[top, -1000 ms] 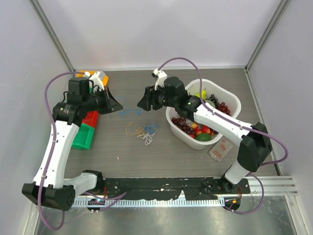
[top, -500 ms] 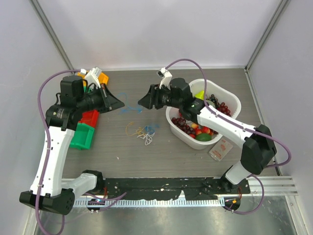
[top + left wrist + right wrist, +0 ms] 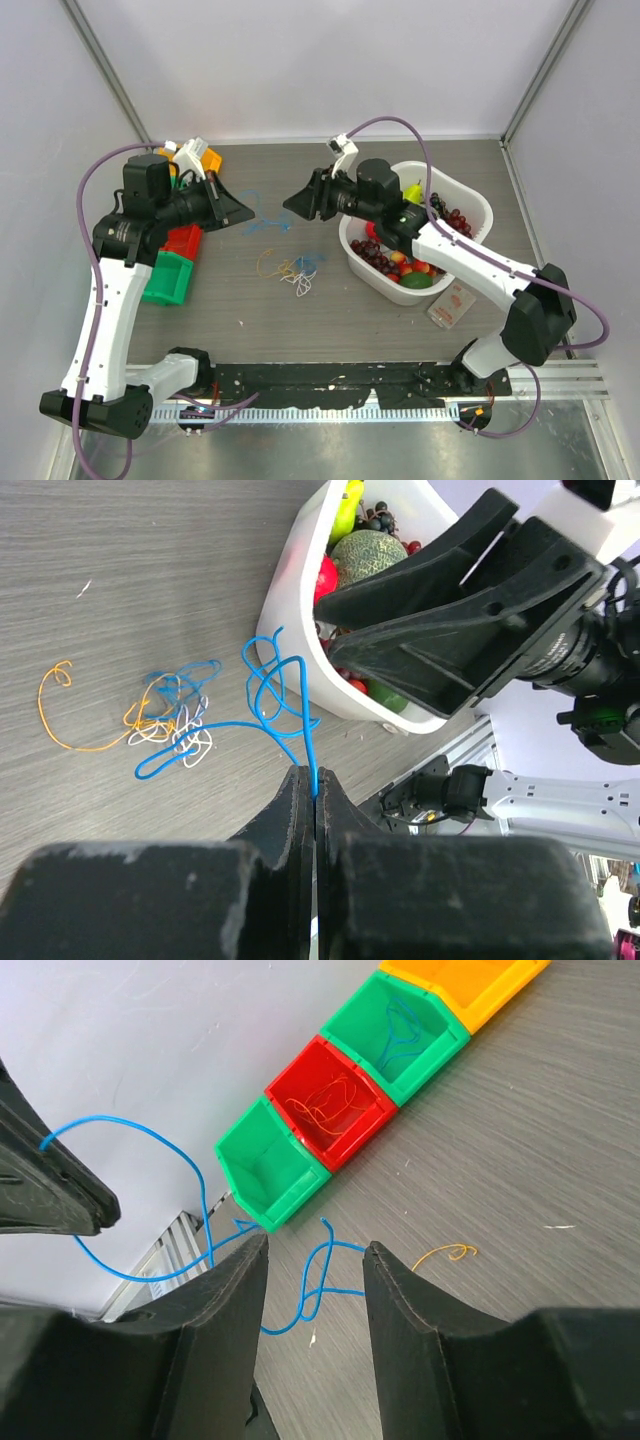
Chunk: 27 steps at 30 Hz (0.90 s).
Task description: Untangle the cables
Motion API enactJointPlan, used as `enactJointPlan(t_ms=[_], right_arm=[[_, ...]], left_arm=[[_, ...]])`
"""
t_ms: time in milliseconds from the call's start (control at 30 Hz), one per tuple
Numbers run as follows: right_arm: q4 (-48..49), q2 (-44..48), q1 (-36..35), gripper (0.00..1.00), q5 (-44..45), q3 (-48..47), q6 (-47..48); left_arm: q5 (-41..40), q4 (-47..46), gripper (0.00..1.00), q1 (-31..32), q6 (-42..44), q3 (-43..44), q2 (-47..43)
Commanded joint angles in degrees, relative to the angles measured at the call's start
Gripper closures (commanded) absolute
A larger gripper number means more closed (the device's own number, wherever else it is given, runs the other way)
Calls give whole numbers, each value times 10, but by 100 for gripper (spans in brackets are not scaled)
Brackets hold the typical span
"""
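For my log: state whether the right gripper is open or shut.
Open. The right gripper's fingers stand apart in the wrist view, with the blue cable loose in the gap, not pinched.

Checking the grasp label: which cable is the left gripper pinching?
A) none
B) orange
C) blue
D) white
C: in the left wrist view the left gripper is shut on the blue cable, while the rest of the clump lies on the table.

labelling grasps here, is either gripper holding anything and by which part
The left gripper, shut, pinches the blue wire near one end. The right gripper is open; that wire runs between its jaws, but they grip nothing.
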<state>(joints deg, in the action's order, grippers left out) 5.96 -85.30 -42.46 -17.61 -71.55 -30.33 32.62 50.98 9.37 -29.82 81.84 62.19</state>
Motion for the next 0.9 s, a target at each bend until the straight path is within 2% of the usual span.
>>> enactJointPlan(t_ms=[0, 333, 400, 467, 500, 567, 667, 867], right_arm=[[28, -17, -13, 53, -12, -29, 5], [41, -55, -27, 59, -6, -44, 1], [41, -62, -27, 64, 6, -47, 0], [53, -67, -26, 74, 14, -45, -7], [56, -68, -25, 86, 20, -42, -10], [56, -62, -18, 99, 57, -30, -18], [60, -45, 9, 99, 116, 17, -58], [102, -42, 95, 99, 108, 96, -98]], left_arm=[[17, 0, 100, 0, -1, 27, -5], [27, -3, 100, 0, 0, 29, -2], [29, -3, 100, 0, 0, 28, -4], [31, -2, 100, 0, 2, 30, -7], [33, -1, 100, 0, 4, 33, -8], [27, 5, 100, 1, 10, 46, -10], [7, 6, 100, 1, 10, 68, -25], [-98, -11, 100, 0, 9, 118, -83]])
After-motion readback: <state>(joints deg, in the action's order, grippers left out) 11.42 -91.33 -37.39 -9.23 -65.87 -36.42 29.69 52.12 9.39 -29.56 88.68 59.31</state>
